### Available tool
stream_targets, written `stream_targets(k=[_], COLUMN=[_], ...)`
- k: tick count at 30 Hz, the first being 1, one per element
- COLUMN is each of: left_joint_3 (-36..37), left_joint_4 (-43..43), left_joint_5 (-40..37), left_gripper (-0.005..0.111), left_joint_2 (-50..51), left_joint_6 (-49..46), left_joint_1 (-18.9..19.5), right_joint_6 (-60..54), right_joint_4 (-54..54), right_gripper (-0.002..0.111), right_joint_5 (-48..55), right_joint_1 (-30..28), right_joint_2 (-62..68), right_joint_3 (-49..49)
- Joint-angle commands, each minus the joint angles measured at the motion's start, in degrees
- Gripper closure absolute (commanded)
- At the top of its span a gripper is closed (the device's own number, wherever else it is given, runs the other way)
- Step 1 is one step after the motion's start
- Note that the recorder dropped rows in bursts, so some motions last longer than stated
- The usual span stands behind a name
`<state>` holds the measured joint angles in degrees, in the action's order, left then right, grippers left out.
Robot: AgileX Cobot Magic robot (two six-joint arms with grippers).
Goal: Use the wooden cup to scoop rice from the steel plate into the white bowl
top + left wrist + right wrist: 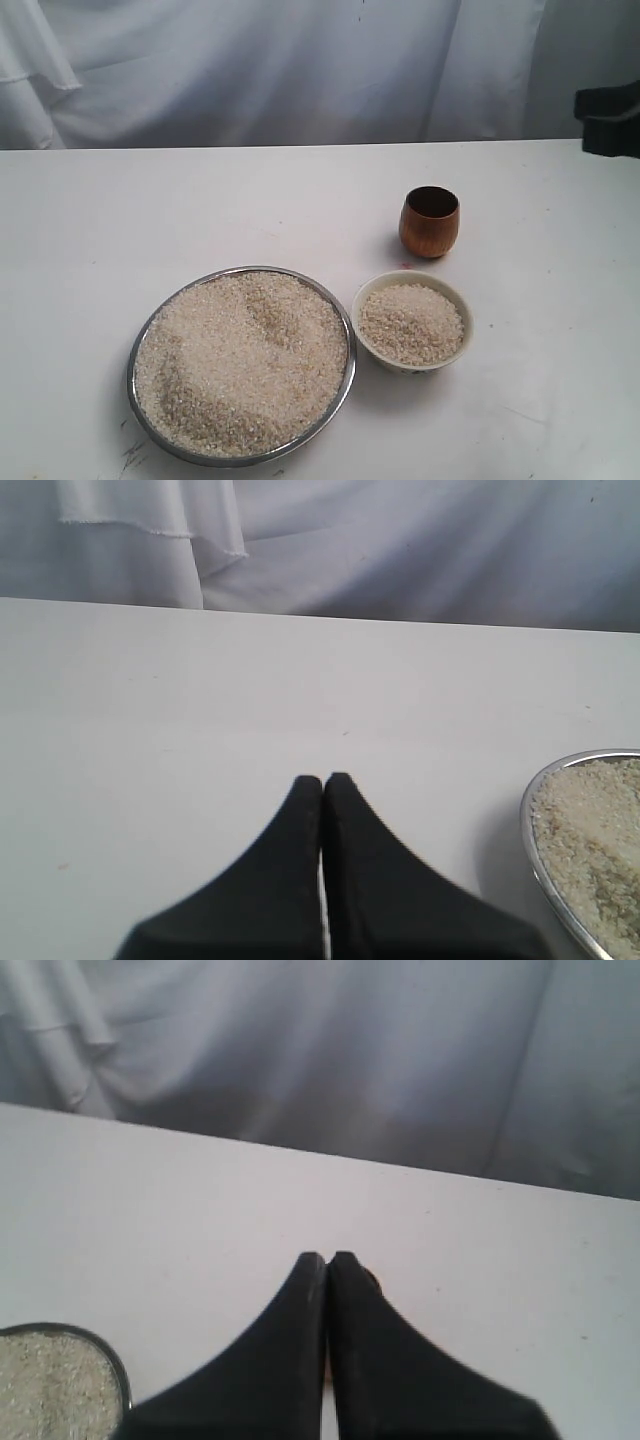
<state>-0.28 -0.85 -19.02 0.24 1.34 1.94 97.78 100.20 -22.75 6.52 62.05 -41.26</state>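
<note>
A: Checking layout. Seeing steel plate (133,352) near front edge of surface (110,220), heaped with rice (240,365). White bowl (466,322) just beside it toward right edge, also full of grains.
B: Wooden cup?
A: Upright behind white bowl, toward far edge (429,228). Near, not touching. Nothing gripping it.
B: Tools?
A: Left tool (322,780) pressed together, empty, over bare surface beside plate rim. Right tool (327,1258) likewise: tips together, holding nothing.

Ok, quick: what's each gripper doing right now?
Black left gripper: shut, holding nothing.
Black right gripper: shut, holding nothing.
</note>
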Motion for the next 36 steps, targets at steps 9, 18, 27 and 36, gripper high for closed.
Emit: stream_targets(k=[9, 18, 27, 36], left_joint_3=[0.3, 0.3, 0.3, 0.3], left_joint_4=[0.1, 0.1, 0.1, 0.1], left_joint_5=[0.8, 0.8, 0.8, 0.8], left_gripper=[0.107, 0.107, 0.107, 0.107], left_joint_2=[-0.2, -0.2, -0.2, -0.2], left_joint_6=[0.0, 0.0, 0.0, 0.0], left_joint_1=[-0.2, -0.2, -0.2, -0.2], right_joint_6=[3.0, 3.4, 5.4, 7.1], right_joint_4=[-0.3, -0.3, -0.3, -0.3], right_gripper=[0.108, 0.108, 0.108, 0.108], right_joint_5=[5.7, 13.4, 15.4, 14.5], right_joint_1=[-0.3, -4.4, -7.2, -6.8], right_joint_2=[-17.7, -32.7, -51.5, -55.9], right_joint_3=[3.6, 12.5, 23.9, 27.6])
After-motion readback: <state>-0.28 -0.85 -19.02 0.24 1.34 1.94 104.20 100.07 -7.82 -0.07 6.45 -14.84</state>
